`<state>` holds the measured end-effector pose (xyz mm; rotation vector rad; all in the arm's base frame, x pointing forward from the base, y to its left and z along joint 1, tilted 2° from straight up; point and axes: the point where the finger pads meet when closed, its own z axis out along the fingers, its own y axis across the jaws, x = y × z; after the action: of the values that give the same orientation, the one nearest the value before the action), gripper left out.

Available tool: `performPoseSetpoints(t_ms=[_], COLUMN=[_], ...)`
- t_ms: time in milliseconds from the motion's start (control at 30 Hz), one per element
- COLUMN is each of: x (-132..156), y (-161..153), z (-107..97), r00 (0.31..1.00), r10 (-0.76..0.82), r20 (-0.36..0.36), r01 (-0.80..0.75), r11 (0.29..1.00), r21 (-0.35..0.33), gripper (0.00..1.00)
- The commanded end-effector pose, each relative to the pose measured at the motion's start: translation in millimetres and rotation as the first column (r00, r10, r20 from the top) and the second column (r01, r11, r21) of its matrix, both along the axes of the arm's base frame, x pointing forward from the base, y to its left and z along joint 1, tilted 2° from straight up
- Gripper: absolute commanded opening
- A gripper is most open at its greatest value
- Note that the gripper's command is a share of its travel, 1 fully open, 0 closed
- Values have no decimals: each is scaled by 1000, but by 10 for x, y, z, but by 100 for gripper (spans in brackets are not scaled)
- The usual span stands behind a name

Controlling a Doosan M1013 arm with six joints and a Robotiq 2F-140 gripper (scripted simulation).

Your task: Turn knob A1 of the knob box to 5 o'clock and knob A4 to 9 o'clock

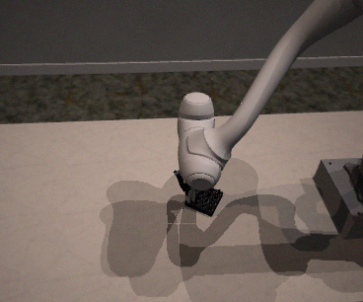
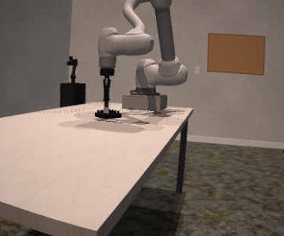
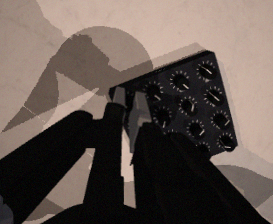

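The black knob box (image 1: 210, 203) (image 2: 116, 115) (image 3: 203, 112) stands flat on the table under the arm. In the wrist view it is turned at a slant, with several black knobs with white lines and rings of marks. My gripper (image 1: 190, 199) (image 2: 106, 110) (image 3: 126, 103) points straight down, its grey fingertips close together around a knob at the box's left corner in the wrist view. That knob is mostly hidden between the fingers, and its white line does not show. The fingers also cover neighbouring knobs. The printed names are too small to read, and the socket cannot be made out.
The pale table (image 1: 54, 197) (image 2: 62, 154) carries the box and the arm's grey base (image 1: 335, 197) (image 2: 129, 102). Shadows of the arm lie across the table around the box. A dark stand (image 2: 72, 94) is beyond the table.
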<state>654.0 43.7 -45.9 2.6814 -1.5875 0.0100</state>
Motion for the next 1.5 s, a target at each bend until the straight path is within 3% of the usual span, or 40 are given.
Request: performPoseSetpoints(t_ms=[0,267,633,1467], x=[0,0,0,0], y=[1,1,1,1], z=[1,1,1,1], r00=[995,966,858,626], r10=[-99,-258,-513,-779], r20=[3,8,17,26], r01=[99,258,513,779], r11=[995,966,858,627], r21=[-5,-6,-4,1], gripper=[5,5,5,5])
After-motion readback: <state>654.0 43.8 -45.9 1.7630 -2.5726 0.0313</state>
